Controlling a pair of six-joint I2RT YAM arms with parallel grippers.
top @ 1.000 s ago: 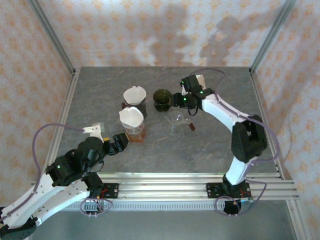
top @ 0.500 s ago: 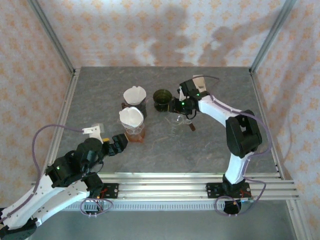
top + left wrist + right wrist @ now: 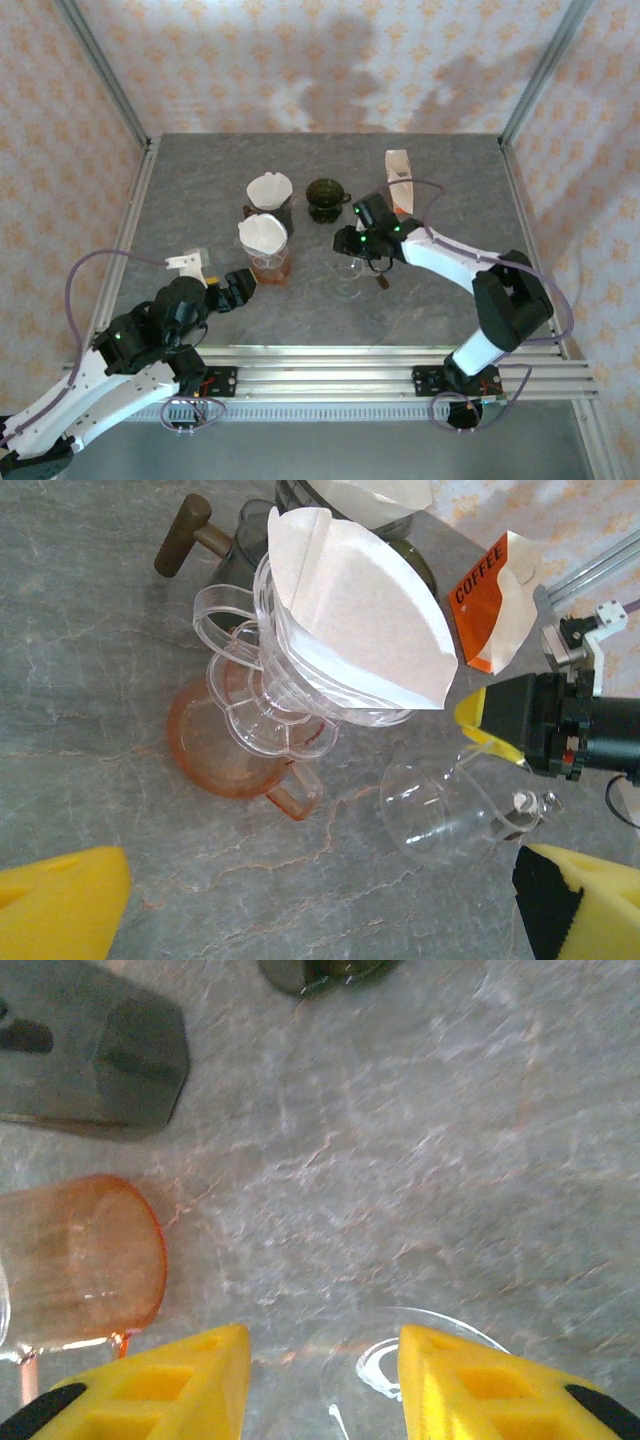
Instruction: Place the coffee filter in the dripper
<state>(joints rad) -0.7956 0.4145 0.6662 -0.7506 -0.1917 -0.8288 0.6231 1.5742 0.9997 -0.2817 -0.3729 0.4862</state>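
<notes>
Right arm swung down from the green dripper point(image 3: 324, 199) to the clear dripper point(image 3: 349, 263), uncovering the filter pack point(image 3: 399, 178). Left arm's folded low at the desk's point(image 3: 200, 180) near edge, left hand point(image 3: 238, 286) spread wide, holding nothing. A coffee filter point(image 3: 262, 231) sits in the dripper on the orange cup point(image 3: 270, 268). Right hand point(image 3: 351, 244) straddles the clear dripper's rim, fingers half apart; can't tell if it's clenched.
</notes>
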